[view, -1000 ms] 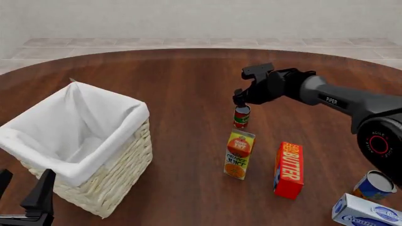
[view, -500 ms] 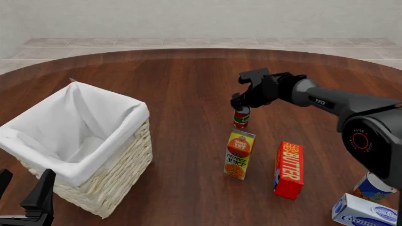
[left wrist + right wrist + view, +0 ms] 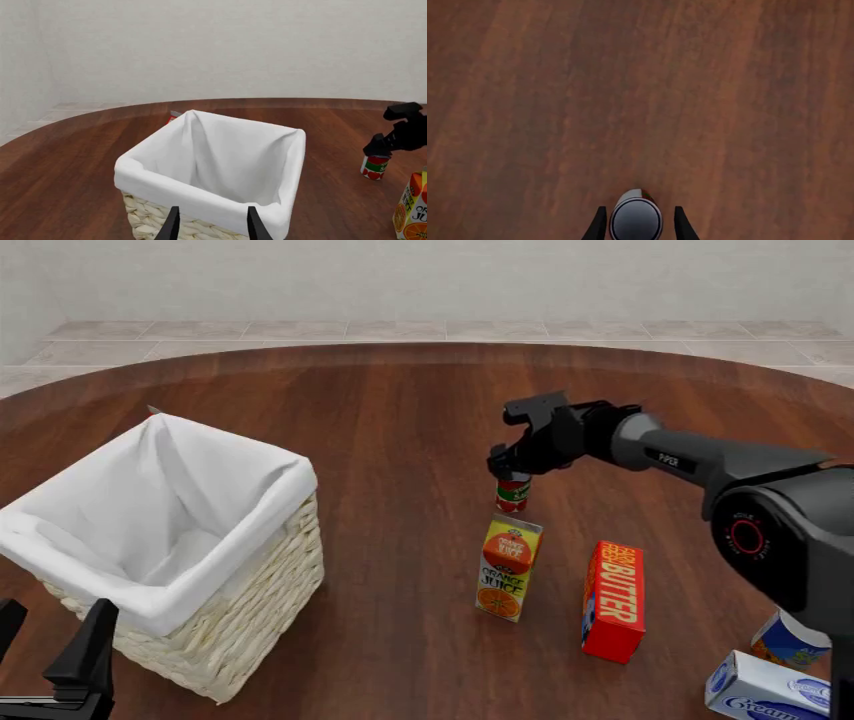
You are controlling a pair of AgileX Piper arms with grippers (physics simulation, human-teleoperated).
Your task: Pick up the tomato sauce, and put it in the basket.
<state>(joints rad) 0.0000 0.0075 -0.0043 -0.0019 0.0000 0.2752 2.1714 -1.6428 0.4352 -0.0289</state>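
The tomato sauce (image 3: pixel 513 494) is a short round can with a red label, a green band near its top and a grey metal lid (the lid shows plainly in the right wrist view (image 3: pixel 636 220)), and it stands upright on the wooden table (image 3: pixel 374 420) just past the taller orange juice carton (image 3: pixel 506 569), toward the carton's 12 o'clock. The basket (image 3: pixel 227 620), a square wicker one with a white cloth liner over its rim, sits well apart at the can's 8 o'clock. The right gripper (image 3: pixel 506 468) hangs right over the can, its two fingers apart and set one to each side of the lid, with a thin gap visible on either side in the wrist view, so it has not clamped. Compared with a second ago, that gripper has come down and drawn slightly leftward, now covering the top of the can, while the can itself has not shifted. The left gripper (image 3: pixel 51 658) rests low at the near edge, at the basket's 7 o'clock, fingers apart and holding nothing, unchanged from before.
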